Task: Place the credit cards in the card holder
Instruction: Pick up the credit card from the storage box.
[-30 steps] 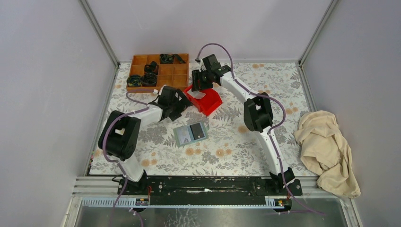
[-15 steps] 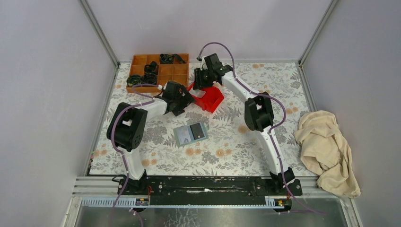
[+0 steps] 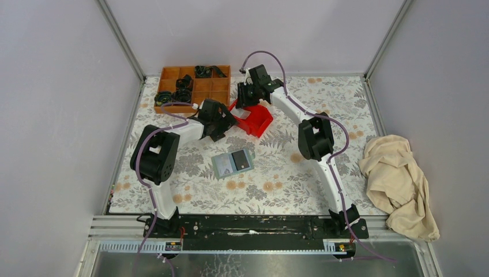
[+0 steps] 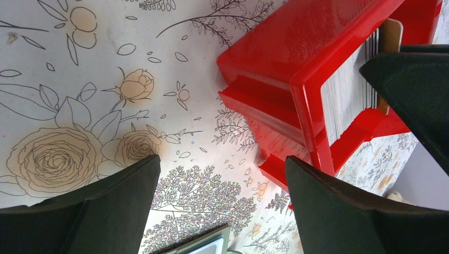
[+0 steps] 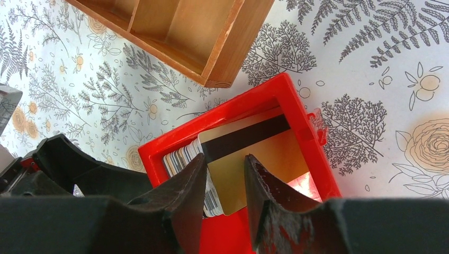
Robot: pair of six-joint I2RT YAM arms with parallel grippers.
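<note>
Credit cards (image 4: 347, 79) are being reached for in the red bin (image 3: 259, 124), which is set at the far middle of the floral worktop (image 3: 288, 184), just beside the wooden tray (image 3: 193, 86). The right claw (image 5: 226, 159) is being held over the bin with its fingers only narrowly parted. Nothing is seen pinched between them, and the yellow-tan card (image 5: 286, 153), magnetic stripe showing, is lying just beyond their tips. The narrow spread is probably being used so that one card can be taken from the end of the stack without its neighbours being dragged along. The left claw (image 4: 221, 164) is being held widely spread at the bin's near-left side, touching nothing, perhaps so that the bin can be steadied. The card holder (image 3: 232, 163) is lying open nearer the arms, well apart from the bin. What appears to be a dark grey card (image 3: 243, 160) is lying on its right half, and its pockets are being presented face up, presumably to receive what is lifted.

In both wrist views the stack is being shown edge-on, standing packed in the bin. Only in the right wrist view is the tan card's face being shown. From above, the holder and a crumpled cloth (image 3: 398, 184) at the right edge are being shown, but neither claw's spread can be told there.
</note>
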